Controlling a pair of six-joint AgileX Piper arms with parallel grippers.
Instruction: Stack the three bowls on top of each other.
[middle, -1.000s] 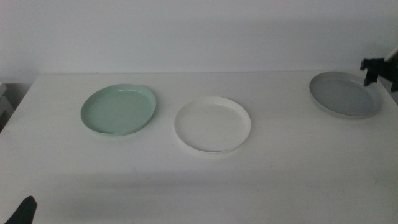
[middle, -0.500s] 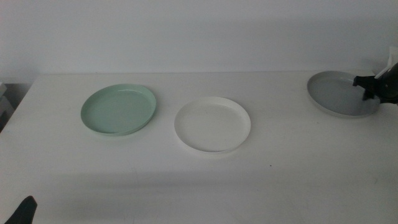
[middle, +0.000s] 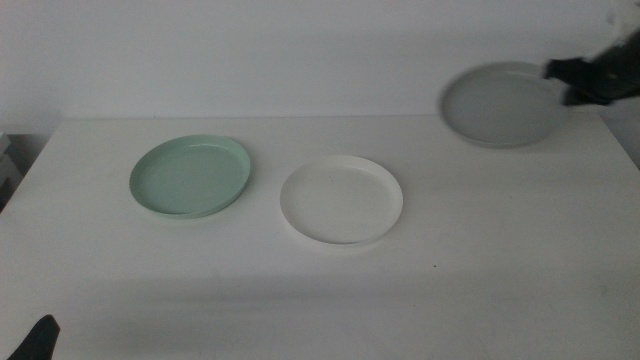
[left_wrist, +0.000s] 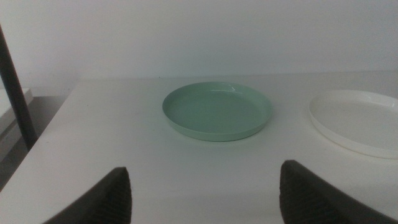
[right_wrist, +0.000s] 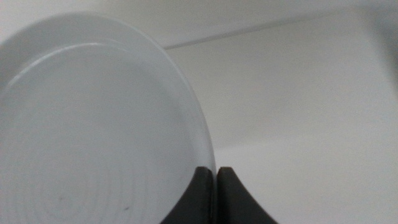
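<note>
While the matte grey shallow plastic bowl (middle: 497, 104) hangs blurred in the air over the far right of the white table (middle: 480, 260), the right gripper (middle: 578, 80) pinches its right rim, jaws clamped on the thin edge. Bowl tilted, its inside facing the room. Mint green shallow plastic bowl (middle: 190, 176) flat on the table, left of centre. White shallow plastic bowl (middle: 342, 199) just beside it at centre, not touching. Left gripper (left_wrist: 202, 196) waits low at the near left edge, jaws spread wide, nothing between them.
</note>
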